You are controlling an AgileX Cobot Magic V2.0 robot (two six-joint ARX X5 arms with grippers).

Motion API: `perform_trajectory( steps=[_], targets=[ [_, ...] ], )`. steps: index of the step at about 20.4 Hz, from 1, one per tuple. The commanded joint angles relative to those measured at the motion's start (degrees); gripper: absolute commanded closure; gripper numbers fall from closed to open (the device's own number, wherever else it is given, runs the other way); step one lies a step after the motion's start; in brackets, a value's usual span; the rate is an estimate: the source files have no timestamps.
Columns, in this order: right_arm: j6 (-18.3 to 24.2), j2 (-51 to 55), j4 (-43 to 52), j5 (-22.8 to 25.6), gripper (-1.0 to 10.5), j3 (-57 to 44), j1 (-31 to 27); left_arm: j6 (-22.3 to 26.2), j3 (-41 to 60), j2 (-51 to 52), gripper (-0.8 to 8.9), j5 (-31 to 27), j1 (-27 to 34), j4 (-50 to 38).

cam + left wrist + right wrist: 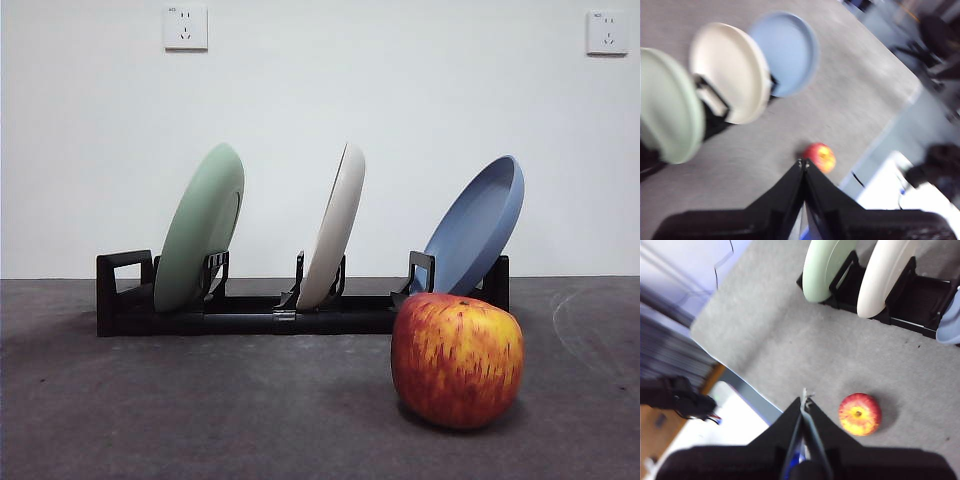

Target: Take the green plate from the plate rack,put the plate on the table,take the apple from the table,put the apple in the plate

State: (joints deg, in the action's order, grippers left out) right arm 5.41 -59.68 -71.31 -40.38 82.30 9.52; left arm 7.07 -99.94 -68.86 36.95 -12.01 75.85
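Three plates (pixel 337 228) (green, cream, blue), one plate rack (pixel 250 315), one apple (pixel 457 360), two wall sockets (pixel 185 27)

Bare lab-like room: blank white wall (pixel 320 120), wall sockets (pixel 185 27), grey table (pixel 200 400).

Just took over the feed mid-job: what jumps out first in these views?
The apple stands large on the table, in front of the plate rack. Three plates lean in the rack: the green plate by the loop handle, a cream plate in the middle, a blue plate behind the apple. The left gripper and right gripper hang shut above, holding nothing.
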Motion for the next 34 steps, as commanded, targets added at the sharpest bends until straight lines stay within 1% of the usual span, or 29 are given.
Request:
perform_trajectory(
  steps=[1,2,3,4,5,6,7,10,11,15,21,23,26,27,29,32,34],
  targets=[
    [0.63,-0.81,1.14,3.08,8.8,0.04,2.25,1.16,0.07,-1.57,7.90,0.48,-3.43,-0.28],
    [0.59,-1.25,1.36,4.15,7.8,0.04,2.99,1.11,0.07,-2.21,6.65,-0.04,-4.61,-0.39],
    [0.44,-1.60,1.49,5.16,6.5,0.04,3.54,1.03,0.07,-2.71,4.92,-1.25,-5.70,-0.37],
    [-0.55,-1.79,1.68,6.58,5.2,0.04,3.91,0.44,0.07,-3.23,3.56,-2.80,-6.78,-0.39],
    [-1.33,-2.05,1.97,8.55,4.1,0.04,4.24,-0.39,0.07,-3.67,3.17,-4.48,-7.85,-0.35],
    [-1.36,-2.23,2.08,10.71,3.7,0.04,4.55,-0.96,0.07,-4.24,3.17,-5.81,-8.87,-0.35],
    [-1.36,-2.40,2.21,12.02,3.7,0.04,4.83,-1.05,0.07,-4.59,3.17,-6.69,-9.73,-0.35],
    [-1.49,-2.80,2.36,12.76,3.7,0.04,5.64,-1.05,0.07,-5.40,3.17,-7.19,-10.60,-0.79],
    [-2.49,-3.02,2.78,13.40,3.8,0.04,5.86,-1.05,0.07,-5.44,3.17,-7.34,-10.60,-1.09],
    [-3.78,-3.89,4.42,13.86,3.8,0.04,6.54,-1.64,0.07,-6.10,3.17,-11.91,-10.58,-3.52],
    [-3.96,-5.16,4.46,14.05,3.8,0.04,6.67,-4.04,0.07,-11.19,3.18,-20.68,-10.60,-17.84],
    [-4.09,-5.20,4.46,14.05,3.8,0.04,6.67,-4.24,0.07,-14.67,3.18,-22.05,-10.58,-20.57],
    [-4.37,-5.20,4.48,14.05,3.8,0.04,6.67,-5.38,0.07,-20.81,3.18,-22.25,-10.58,-26.18],
    [-4.35,-5.20,4.48,14.05,3.8,0.04,6.67,-5.40,0.07,-22.56,3.19,-23.65,-10.58,-28.26],
    [-4.35,-5.20,4.48,14.05,3.8,0.04,6.67,-5.57,0.07,-26.08,3.19,-28.89,-10.60,-31.76],
    [-4.35,-5.20,4.48,14.05,3.8,0.04,6.67,-5.57,0.07,-29.70,3.19,-34.40,-10.58,-32.68],
    [-4.37,-5.33,4.85,14.05,3.8,0.04,6.67,-5.57,0.07,-31.23,3.19,-36.44,-10.58,-32.48]
  ],
)
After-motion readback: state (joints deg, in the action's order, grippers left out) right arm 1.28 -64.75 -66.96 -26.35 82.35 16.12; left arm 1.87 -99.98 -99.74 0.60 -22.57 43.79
